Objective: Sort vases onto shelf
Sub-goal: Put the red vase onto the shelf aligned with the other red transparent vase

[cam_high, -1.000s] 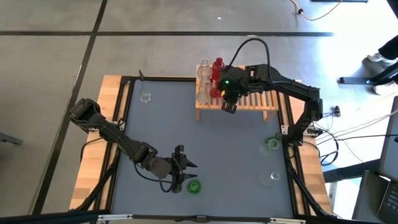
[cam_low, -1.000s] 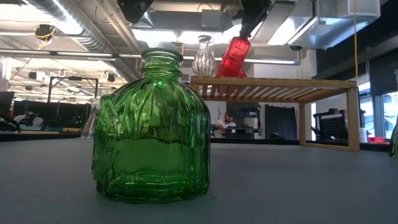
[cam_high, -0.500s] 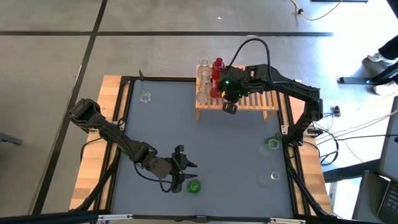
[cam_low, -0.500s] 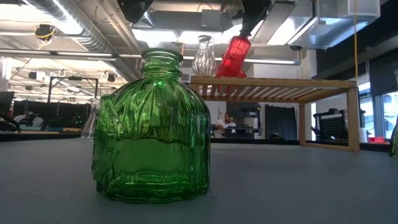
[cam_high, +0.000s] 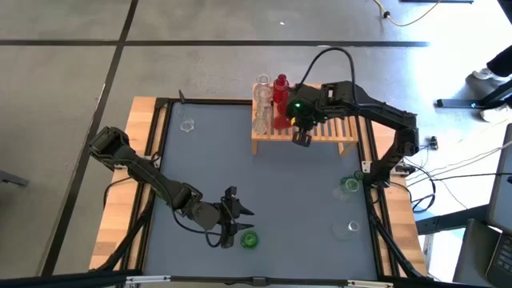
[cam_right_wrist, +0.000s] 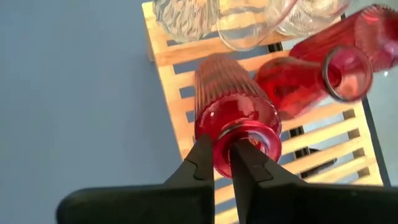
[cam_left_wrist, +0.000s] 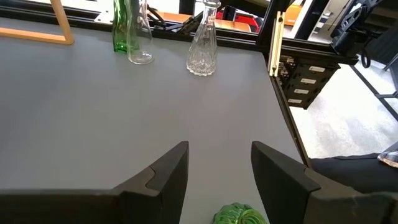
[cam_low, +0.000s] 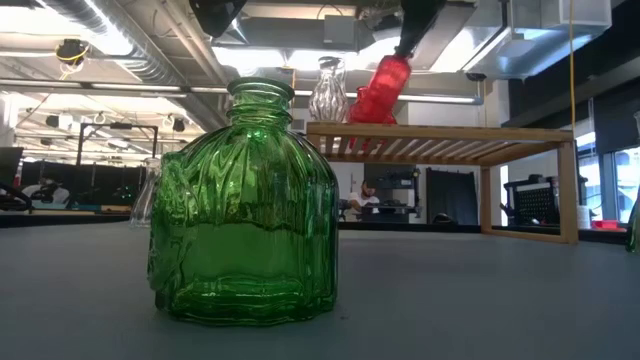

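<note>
1. Over the shelf [cam_high: 306, 132] at the table's far edge, the right gripper [cam_right_wrist: 219, 163] has its fingers pinched on the rim of a ribbed red vase [cam_right_wrist: 231, 118], one finger inside the mouth and one outside. A rim pinch probably suits the narrow neck, leaving the body free to settle on the slats.
2. Low view shows this red vase [cam_low: 380, 90] tilted, base on or just above the shelf top [cam_low: 440, 132]; I cannot tell if it bears full weight. Judged: the placing step is underway and the vase is not yet upright.
3. Just beside it on the slats, another red vase [cam_right_wrist: 311, 71] leans or lies over, mouth toward the camera, with a further red vase [cam_right_wrist: 376, 28] behind. These crowd the held vase and look easiest to knock.
4. Clear vases [cam_right_wrist: 205, 15] stand along the shelf's left end, grouped apart from the reds, which suggests sorting by colour.
5. Left gripper [cam_left_wrist: 217, 168] hovers partly open near the table's near edge, holding nothing, fingers either side of a squat green vase [cam_high: 249, 238] below it. Likely waiting, or lined up for a grab.
6. Unsorted on the table: a green vase [cam_high: 350, 185] and two clear vases [cam_high: 353, 227] near the right edge, and a clear one [cam_high: 187, 125] by the far-left corner.
</note>
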`<control>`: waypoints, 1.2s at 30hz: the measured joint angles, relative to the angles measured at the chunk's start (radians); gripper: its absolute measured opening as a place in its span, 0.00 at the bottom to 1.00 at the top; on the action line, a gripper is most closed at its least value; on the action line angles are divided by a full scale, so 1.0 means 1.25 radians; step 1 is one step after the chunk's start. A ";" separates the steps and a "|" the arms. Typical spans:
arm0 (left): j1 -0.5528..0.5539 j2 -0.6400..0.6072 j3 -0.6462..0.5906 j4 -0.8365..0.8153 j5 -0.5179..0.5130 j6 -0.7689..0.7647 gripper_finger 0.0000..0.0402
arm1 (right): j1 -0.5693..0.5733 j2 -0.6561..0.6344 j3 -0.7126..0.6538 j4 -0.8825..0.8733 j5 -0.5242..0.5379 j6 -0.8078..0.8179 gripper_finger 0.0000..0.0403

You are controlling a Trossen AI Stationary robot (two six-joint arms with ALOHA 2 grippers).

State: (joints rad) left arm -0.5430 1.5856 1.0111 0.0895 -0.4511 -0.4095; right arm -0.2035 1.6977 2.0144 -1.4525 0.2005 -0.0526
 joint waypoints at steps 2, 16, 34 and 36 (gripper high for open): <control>0.000 0.000 0.000 0.000 0.000 0.000 0.42 | 0.000 -0.010 0.000 -0.011 -0.001 0.003 0.02; 0.000 0.000 0.000 0.000 -0.006 0.000 0.42 | 0.000 -0.022 0.000 -0.020 0.012 0.000 0.02; 0.000 0.000 0.000 0.000 -0.005 -0.001 0.42 | 0.000 -0.016 0.000 0.034 0.020 -0.004 0.26; 0.000 0.000 0.000 0.000 -0.002 -0.001 0.42 | 0.000 -0.016 0.000 0.034 0.020 -0.004 0.27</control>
State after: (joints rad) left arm -0.5426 1.5856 1.0111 0.0898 -0.4540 -0.4110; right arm -0.2035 1.6775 2.0148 -1.4097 0.2260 -0.0574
